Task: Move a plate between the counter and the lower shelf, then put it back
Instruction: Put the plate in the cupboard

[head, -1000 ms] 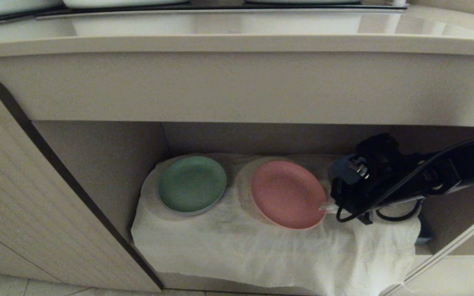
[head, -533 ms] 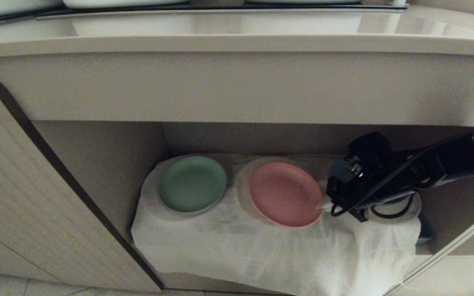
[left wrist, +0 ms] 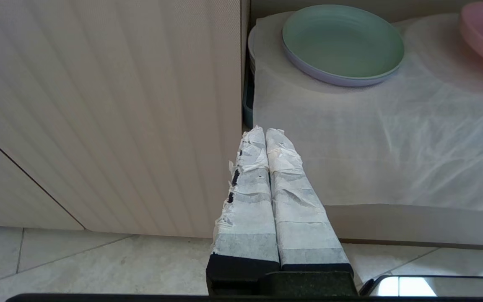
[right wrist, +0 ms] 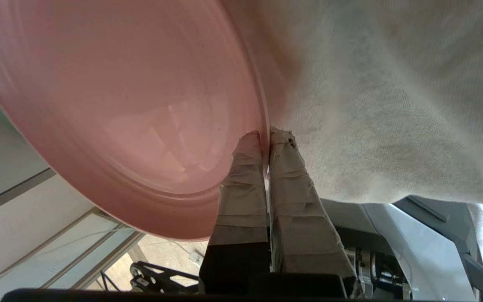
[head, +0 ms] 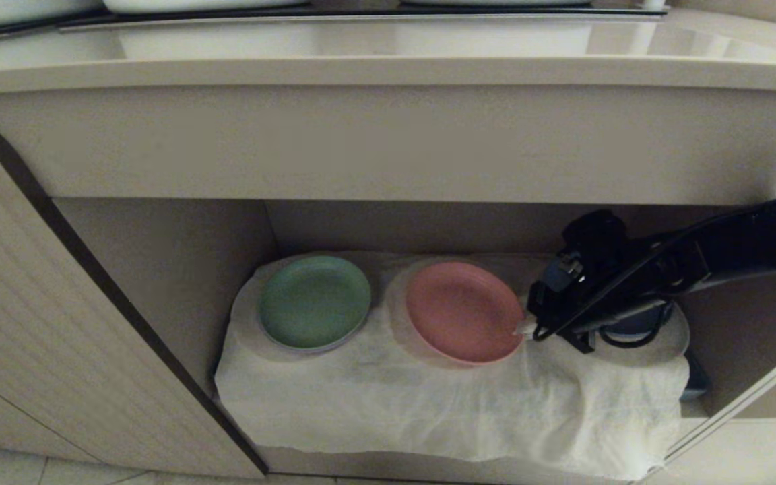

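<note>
Here, right gripper pinching plate rim

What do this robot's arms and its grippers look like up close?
The right arm is black and boxy, with black cables looped along it. The right gripper and the left gripper each have two long tapering fingers wrapped in wrinkled whitish tape, on a black base.
</note>
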Available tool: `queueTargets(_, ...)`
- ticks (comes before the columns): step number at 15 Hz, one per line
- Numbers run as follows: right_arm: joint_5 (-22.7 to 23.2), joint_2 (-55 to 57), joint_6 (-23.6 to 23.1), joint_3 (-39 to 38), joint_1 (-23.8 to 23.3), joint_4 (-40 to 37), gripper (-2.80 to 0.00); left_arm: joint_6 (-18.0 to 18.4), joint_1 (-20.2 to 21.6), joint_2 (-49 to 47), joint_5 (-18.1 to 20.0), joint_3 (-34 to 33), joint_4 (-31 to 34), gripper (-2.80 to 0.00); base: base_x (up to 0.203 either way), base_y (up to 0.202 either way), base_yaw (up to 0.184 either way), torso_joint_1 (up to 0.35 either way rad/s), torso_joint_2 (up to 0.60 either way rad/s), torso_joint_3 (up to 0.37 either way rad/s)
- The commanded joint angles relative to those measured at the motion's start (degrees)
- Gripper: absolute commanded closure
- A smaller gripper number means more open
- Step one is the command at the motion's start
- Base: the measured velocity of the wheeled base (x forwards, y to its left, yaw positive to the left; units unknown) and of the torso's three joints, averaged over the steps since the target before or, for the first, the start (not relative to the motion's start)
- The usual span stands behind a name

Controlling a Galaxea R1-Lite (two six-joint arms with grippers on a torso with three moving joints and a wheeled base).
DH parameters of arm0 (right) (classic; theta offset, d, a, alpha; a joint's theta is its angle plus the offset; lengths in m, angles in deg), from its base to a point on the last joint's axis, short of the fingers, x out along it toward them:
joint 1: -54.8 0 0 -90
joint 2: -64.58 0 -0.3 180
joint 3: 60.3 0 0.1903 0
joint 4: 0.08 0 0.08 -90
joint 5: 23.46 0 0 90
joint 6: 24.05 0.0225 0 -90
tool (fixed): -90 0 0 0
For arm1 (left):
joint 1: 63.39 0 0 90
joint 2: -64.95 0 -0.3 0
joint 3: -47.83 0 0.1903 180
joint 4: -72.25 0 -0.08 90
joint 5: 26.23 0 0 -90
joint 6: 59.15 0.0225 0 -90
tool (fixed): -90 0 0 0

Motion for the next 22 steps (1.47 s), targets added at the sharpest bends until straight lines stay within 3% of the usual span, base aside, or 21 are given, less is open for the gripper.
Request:
queueTargets(1, -0.6, 1.3, 0.1, 1.7, 0.0, -0.7, 0.0, 0.0, 0.0, 0.0, 0.0, 0.0, 0.0, 0.0, 0.0, 0.0, 0.0, 0.0, 0.0, 0.0)
queueTargets(11, -1.3, 4.4, 0.0, 6.7, 0.1, -3.3, 0.0, 0.0, 0.0, 0.0, 0.0, 0.0, 0.0, 0.0, 0.0, 0.0, 0.0, 0.0, 0.0, 0.0)
queueTargets(22, -1.3, 3.8, -0.2, 6.0, 0.1, -5.2, 0.0, 0.0, 0.0, 0.0, 0.0, 0.0, 0.0, 0.0, 0.0, 0.0, 0.0, 0.0, 0.0, 0.0)
